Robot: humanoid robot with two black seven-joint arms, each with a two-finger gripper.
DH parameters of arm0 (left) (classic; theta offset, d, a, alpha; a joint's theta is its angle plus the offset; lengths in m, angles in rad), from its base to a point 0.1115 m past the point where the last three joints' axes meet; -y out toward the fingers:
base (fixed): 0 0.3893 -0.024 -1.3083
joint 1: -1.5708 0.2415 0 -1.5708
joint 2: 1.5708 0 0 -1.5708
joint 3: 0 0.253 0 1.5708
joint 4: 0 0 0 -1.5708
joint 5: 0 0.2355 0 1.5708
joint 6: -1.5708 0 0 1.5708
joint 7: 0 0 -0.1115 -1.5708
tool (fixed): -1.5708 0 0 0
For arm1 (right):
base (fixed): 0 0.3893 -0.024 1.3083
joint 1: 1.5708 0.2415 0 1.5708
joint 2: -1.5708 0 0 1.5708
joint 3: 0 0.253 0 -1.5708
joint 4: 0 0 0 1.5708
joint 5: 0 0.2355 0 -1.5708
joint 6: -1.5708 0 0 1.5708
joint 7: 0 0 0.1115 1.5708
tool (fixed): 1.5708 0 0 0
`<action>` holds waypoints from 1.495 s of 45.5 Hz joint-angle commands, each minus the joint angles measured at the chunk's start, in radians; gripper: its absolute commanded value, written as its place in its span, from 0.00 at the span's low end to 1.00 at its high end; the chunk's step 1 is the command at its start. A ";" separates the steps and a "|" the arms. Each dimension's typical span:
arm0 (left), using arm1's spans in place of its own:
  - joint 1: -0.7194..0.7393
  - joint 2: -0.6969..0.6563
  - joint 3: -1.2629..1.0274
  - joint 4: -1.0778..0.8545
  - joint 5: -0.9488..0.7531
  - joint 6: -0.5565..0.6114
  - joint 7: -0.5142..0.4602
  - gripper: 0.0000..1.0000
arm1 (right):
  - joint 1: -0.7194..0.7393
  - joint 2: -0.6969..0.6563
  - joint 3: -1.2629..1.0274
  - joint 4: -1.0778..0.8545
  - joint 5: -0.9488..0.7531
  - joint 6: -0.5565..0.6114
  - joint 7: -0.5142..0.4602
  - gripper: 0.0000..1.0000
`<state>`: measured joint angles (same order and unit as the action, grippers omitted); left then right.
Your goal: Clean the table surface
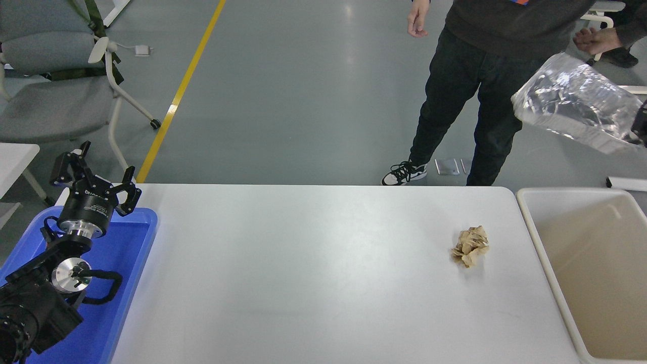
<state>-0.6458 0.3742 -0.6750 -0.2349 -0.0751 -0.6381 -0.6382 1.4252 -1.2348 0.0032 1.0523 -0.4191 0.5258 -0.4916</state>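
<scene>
A clear crumpled plastic bag (576, 108) hangs in the air at the far right, above and beyond the beige-white bin (530, 222), with only a dark sliver of your right gripper (641, 126) showing at the picture's edge where the bag ends. Those jaws are clenched on the bag.

The table surface (303, 263) lies below and to the left of that gripper, white and broad, with one thing on it: a wad of crumpled brown paper (470, 245) sitting toward the right end, near the bin but apart from it. That wad is the relation your next reach would turn on. It lies well left of and below the right gripper, and much nearer to that arm than to the other. It is a roughly round lump with no clear long axis, so the approach angle looks free.

Your left gripper (96, 189) is parked at the lower left over the blue tray (136, 242), jaws spread and holding nothing.

A person (495, 60) in dark clothes stands at the far side, one hand (594, 39) close to the top of the bag. By the look of it, the bag wants dropping in the bin first.
</scene>
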 commanded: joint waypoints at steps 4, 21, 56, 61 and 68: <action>0.000 0.000 0.000 0.000 0.000 0.000 0.000 1.00 | -0.098 -0.130 -0.008 -0.118 0.005 0.000 0.056 0.00; 0.000 0.000 0.000 0.000 0.000 0.000 0.000 1.00 | -0.249 -0.107 -0.015 -0.296 0.013 -0.010 0.143 0.00; 0.000 0.000 0.000 0.000 0.000 0.000 0.000 1.00 | -0.638 0.432 0.006 -0.827 0.151 -0.142 0.275 0.00; 0.000 0.000 0.000 0.000 0.000 0.000 0.000 1.00 | -0.670 0.524 0.026 -0.922 0.151 -0.147 0.286 0.00; 0.000 0.000 0.000 0.000 0.000 0.000 0.000 1.00 | -0.701 0.624 0.032 -1.031 0.151 -0.148 0.288 0.00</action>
<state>-0.6459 0.3743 -0.6749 -0.2347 -0.0751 -0.6381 -0.6381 0.7937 -0.7825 0.0215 0.2120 -0.2777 0.3834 -0.2243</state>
